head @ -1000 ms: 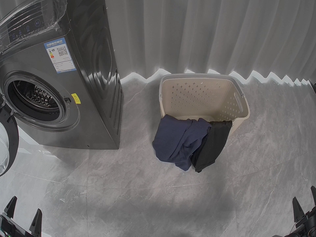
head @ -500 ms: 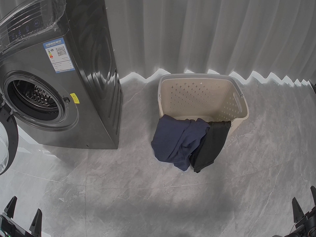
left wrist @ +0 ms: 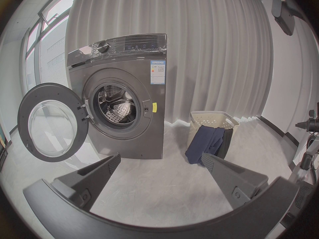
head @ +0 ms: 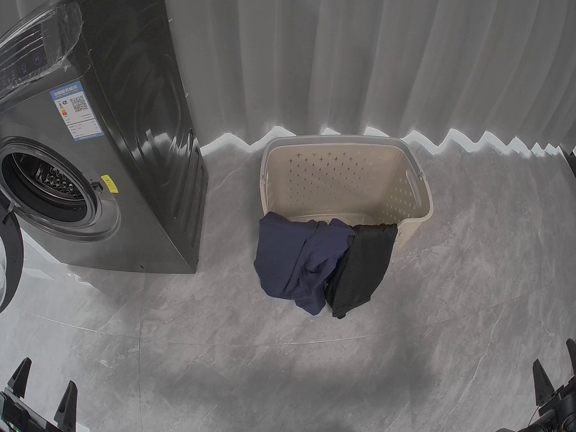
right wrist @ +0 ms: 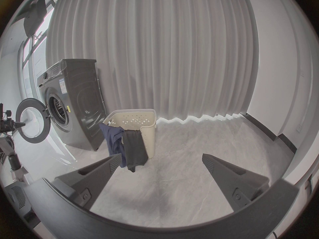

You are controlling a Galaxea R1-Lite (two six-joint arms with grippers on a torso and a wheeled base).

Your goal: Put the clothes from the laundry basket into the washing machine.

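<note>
Left gripper (head: 47, 374) and right gripper (head: 553, 355) sit low at the near edge, jaws spread, empty. Laundry basket (head: 336, 172) stands by the curtain (head: 360, 49), right of the washing machine (head: 138, 151), with a gap between. Navy garment (head: 294, 256) and black garment (head: 359, 265) hang over its near rim. The machine door (head: 9, 259) is open and cut off at the left. There is bare floor (head: 270, 361) up to the basket, and the basket bottom is mostly hidden.

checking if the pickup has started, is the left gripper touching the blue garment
Apart. In the head view a wide stretch of bare floor lies between the left gripper and the blue garment draped over the basket.
</note>
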